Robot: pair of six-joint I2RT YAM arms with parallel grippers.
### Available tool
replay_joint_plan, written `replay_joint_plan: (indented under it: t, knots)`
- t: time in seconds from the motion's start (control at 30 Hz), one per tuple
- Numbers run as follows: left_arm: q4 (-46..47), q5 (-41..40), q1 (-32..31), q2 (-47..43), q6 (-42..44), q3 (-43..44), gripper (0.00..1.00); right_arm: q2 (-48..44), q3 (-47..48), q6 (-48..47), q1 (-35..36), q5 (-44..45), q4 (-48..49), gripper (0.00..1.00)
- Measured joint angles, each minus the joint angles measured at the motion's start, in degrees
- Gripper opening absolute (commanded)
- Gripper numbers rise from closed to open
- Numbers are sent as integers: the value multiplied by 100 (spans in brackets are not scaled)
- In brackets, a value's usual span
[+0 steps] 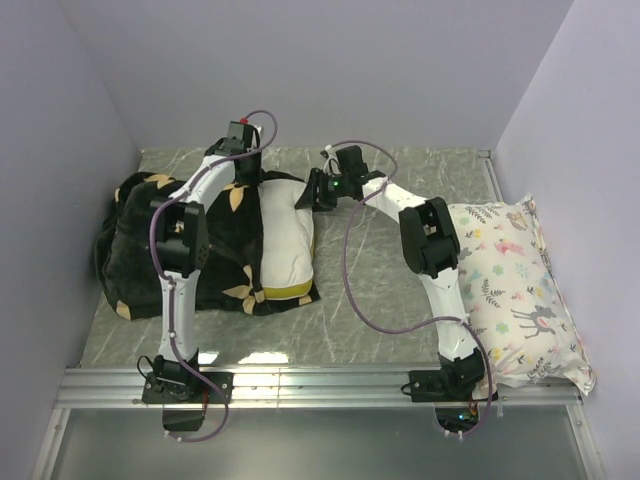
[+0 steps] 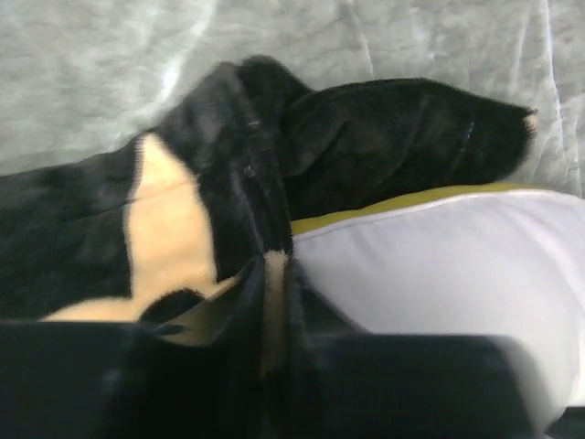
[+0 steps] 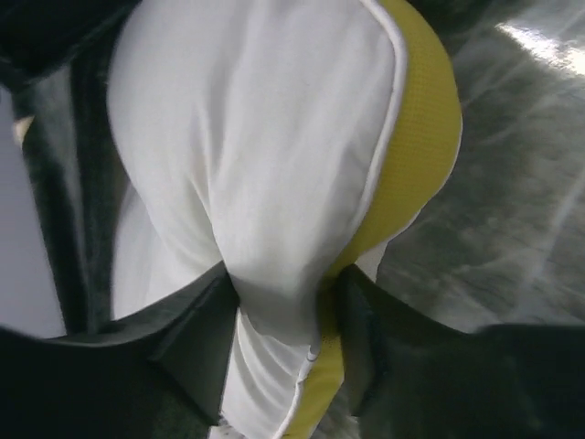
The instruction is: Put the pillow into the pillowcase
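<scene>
The black plush pillowcase (image 1: 140,240) with tan flowers lies at the left of the table. The white pillow (image 1: 285,240) sticks out of its right side, the yellow band (image 1: 285,292) toward the near edge. My left gripper (image 1: 245,178) reaches down at the case's far rim. In the left wrist view it (image 2: 270,302) is shut on a fold of the pillowcase (image 2: 366,137), right beside the pillow (image 2: 439,265). My right gripper (image 1: 303,195) sits at the pillow's far right corner. The right wrist view shows it (image 3: 283,311) closing on a pinch of the pillow (image 3: 256,137) and its yellow band (image 3: 416,155).
A second pillow printed with pastel deer and plants (image 1: 515,290) lies along the right wall, beside the right arm. Grey walls close in the marble-patterned table (image 1: 370,290) on the left, back and right. A metal rail (image 1: 320,385) runs along the near edge.
</scene>
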Motion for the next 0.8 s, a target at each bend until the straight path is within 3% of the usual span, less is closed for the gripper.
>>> replay_joint_plan:
  t: [0.07,0.2,0.4,0.57,0.67,0.7,0.73,0.8]
  knots:
    - [-4,164,-28,74,-118,76,0,9,-48,105,17,-166,188,18]
    - [199,949,-177,35,-485,177,0,9,-269,363,31,-457,621,4]
    - [678,1862,-876,-282,-1794,164,0,-170,-710,881,70,-730,1060,0]
    - [1075,1744,-1069,-699,-2739,-227,3,-450,-846,1272,-92,-920,1266,0]
    - [1178,1840,-1069,-782,-2876,-254,35,-647,-1095,1488,-138,-951,1563,2]
    - [1169,1943,-1060,-785,-2828,-221,55,-688,-1167,1515,-160,-957,1604,6]
    - [1134,2020,-1062,-785,-2695,-164,62,-706,-1228,1539,-184,-962,1635,26]
    - [861,2059,-1021,-791,-2382,-7,72,-719,-1344,1565,-256,-962,1690,47]
